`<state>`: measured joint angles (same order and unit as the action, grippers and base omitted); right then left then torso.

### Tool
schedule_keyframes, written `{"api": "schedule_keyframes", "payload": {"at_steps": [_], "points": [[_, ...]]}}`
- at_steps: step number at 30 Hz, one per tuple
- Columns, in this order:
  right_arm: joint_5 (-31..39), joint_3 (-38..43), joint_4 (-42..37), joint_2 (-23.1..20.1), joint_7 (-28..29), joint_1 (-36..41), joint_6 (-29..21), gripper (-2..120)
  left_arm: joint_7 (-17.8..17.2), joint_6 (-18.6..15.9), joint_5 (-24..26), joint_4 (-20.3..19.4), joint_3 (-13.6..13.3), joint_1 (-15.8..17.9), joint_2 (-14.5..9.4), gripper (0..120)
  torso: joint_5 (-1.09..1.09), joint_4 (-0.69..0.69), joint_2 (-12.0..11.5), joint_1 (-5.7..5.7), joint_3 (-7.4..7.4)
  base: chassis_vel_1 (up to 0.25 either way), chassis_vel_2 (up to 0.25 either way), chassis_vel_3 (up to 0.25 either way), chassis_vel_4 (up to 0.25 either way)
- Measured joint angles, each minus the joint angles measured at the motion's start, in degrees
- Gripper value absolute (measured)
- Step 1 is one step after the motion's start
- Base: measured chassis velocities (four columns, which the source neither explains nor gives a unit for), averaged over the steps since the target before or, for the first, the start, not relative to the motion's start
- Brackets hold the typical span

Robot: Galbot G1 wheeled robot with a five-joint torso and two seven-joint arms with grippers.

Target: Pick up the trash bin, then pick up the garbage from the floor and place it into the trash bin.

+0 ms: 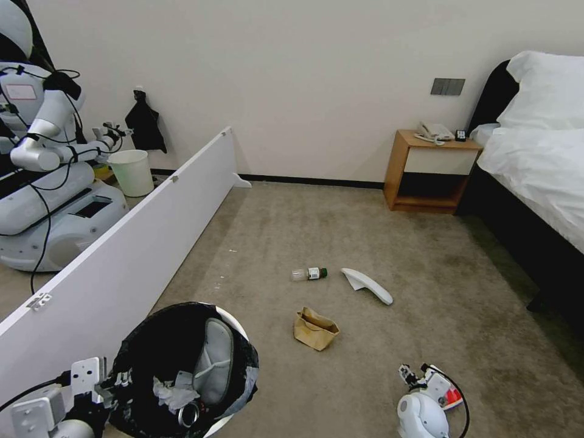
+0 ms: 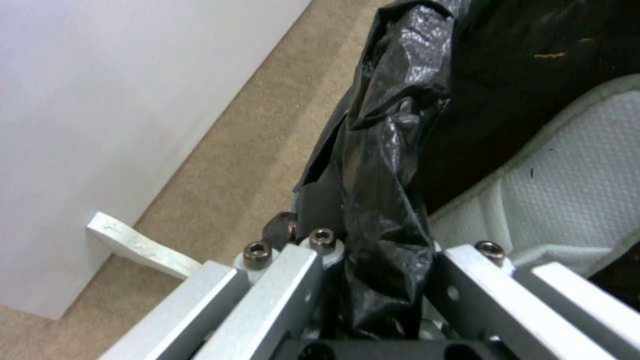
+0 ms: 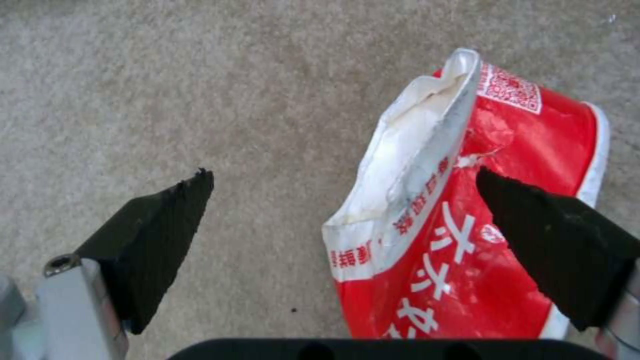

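Red wrapper (image 3: 467,225) flat on the carpet (image 3: 200,90), under the right gripper (image 3: 343,220), jaws spread wide, one pad over it. Left gripper (image 2: 380,280) clamps the bin (image 1: 182,365) liner's rim.

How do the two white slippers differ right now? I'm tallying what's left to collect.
One slipper stands on end inside the black-lined trash bin, among other litter; the other slipper lies on the carpet near the green-capped bottle. Both are white and alike in shape.
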<state>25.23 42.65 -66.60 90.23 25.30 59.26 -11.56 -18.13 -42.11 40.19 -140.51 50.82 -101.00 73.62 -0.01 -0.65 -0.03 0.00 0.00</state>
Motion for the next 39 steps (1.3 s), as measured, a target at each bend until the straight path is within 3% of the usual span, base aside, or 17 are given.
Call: {"api": "schedule_keyframes", "payload": {"at_steps": [12, 14, 16, 18, 22, 24, 30, 32, 39], "points": [[0.2, 0.84, 3.26, 0.54, 1.83, -1.75, 0.29, 98, 0.0, 0.03, 0.02, 0.02, 0.09, -0.09, -0.01, 3, 0.0, 0.0, 0.0, 0.0, 0.0, 0.0, 0.0, 0.0, 0.0], [0.36, 1.12, 4.05, 0.52, 2.27, -2.03, 0.36, 87, 0.0, 0.03, 0.03, 0.01, 0.08, -0.09, 0.01, 3, 0.0, 0.0, 0.0, 0.0, 0.0, 0.0, 0.0, 0.0, 0.0], [0.35, 1.17, 4.1, 0.48, 2.29, -2.04, 0.46, 86, 0.0, 0.03, 0.02, -0.01, 0.08, -0.12, 0.03, 3, 0.0, 0.0, 0.0, 0.0, 0.0, 0.0, 0.0, 0.0, 0.0], [0.33, 1.34, 3.98, 0.21, 2.3, -1.98, 0.72, 72, 0.01, 0.03, 0.03, -0.07, 0.07, -0.22, 0.06, 3, 0.0, 0.0, 0.0, 0.0, 0.0, 0.0, 0.0, 0.0, 0.0], [0.39, 1.54, 3.83, 0.03, 2.29, -1.94, 0.87, 61, 0.02, 0.03, 0.03, -0.15, -0.05, -0.22, 0.11, 3, 0.0, 0.0, 0.0, 0.0, 0.0, 0.0, 0.0, 0.0, 0.0], [0.44, 1.83, 4.04, -0.03, 2.14, -2.11, 1.17, 48, 0.02, 0.03, 0.03, -0.25, -0.2, -0.24, 0.19, 3, 0.0, 0.0, 0.0, 0.0, 0.0, 0.0, 0.0, 0.0, 0.0], [0.45, 1.96, 3.9, -0.2, 2.07, -2.2, 1.33, 32, 0.02, 0.03, 0.02, -0.33, -0.15, -0.33, 0.12, 3, 0.0, 0.0, 0.0, 0.0, 0.0, 0.0, 0.0, 0.0, 0.0], [0.5, 1.96, 3.23, -0.43, 2.04, -2.2, 1.29, 19, 0.03, 0.03, 0.02, -0.34, -0.14, -0.27, 0.14, 3, 0.0, 0.0, 0.0, 0.0, 0.0, 0.0, 0.0, 0.0, 0.0], [0.49, 1.96, 3.3, -0.52, 2.03, -2.1, 1.19, 0, 0.03, 0.03, 0.02, -0.29, -0.2, -0.16, 0.18, 3, 0.0, 0.0, 0.0, 0.0, 0.0, 0.0, 0.0, 0.0, 0.0]]}}
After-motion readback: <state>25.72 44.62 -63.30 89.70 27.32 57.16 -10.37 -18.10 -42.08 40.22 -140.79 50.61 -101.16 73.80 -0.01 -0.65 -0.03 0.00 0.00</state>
